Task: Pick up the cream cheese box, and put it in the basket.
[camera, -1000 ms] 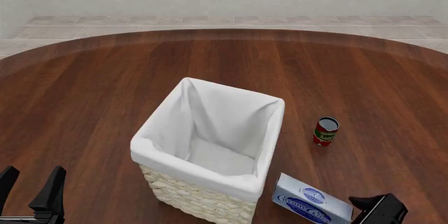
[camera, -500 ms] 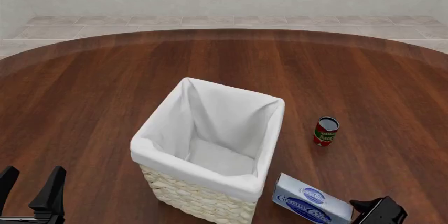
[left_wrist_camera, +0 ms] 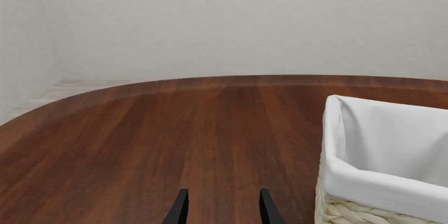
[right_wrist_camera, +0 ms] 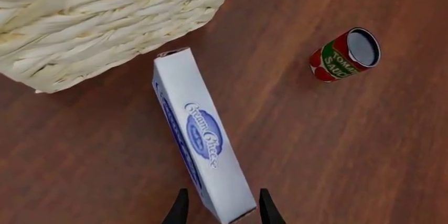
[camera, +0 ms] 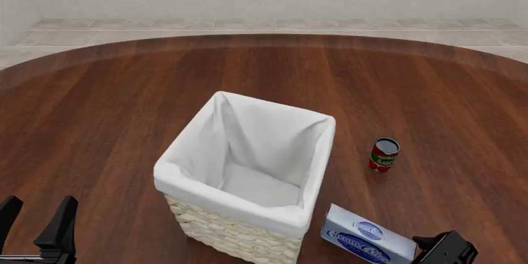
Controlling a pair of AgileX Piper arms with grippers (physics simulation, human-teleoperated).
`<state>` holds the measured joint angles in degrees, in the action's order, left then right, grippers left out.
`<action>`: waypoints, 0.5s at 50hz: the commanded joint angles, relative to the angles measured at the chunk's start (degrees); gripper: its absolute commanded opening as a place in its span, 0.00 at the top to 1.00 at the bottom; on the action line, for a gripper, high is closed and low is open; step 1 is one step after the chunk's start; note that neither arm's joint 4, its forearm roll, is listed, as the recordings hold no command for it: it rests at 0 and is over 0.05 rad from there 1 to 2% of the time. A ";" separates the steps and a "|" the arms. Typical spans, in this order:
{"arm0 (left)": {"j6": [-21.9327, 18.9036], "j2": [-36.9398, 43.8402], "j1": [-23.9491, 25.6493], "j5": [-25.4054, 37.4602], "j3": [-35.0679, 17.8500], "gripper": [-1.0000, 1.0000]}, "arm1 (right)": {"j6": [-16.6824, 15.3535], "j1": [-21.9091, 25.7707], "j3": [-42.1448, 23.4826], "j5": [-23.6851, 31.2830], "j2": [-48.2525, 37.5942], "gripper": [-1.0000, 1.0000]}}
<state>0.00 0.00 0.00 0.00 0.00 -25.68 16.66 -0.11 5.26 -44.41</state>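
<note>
box lies on the counter just beside the basket. right tool is wide, straddling its near end; lower squarely before closing. left tool waits wide, empty.

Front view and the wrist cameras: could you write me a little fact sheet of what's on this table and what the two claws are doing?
table: dark wood
basket: wicker, white liner, nothing visible inside
cream cheese box: on the table, beside the basket
red can: upright, farther out than the box
right gripper: open, fingertips either side of the box's near end
left gripper: open, holding nothing, left of the basket
</note>
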 commanded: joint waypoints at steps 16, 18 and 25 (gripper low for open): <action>0.00 0.00 0.00 0.00 0.00 0.00 | 0.01 -0.13 0.08 -2.88 -3.22 0.00; 0.00 0.00 0.00 0.00 0.00 0.00 | 0.26 0.09 0.08 -3.33 -3.78 0.00; 0.00 0.00 0.00 0.00 0.00 0.00 | -0.25 -0.14 0.07 -3.70 -3.48 1.00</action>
<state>0.00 0.00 0.00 0.00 0.00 -26.13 16.51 -0.10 2.02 -47.43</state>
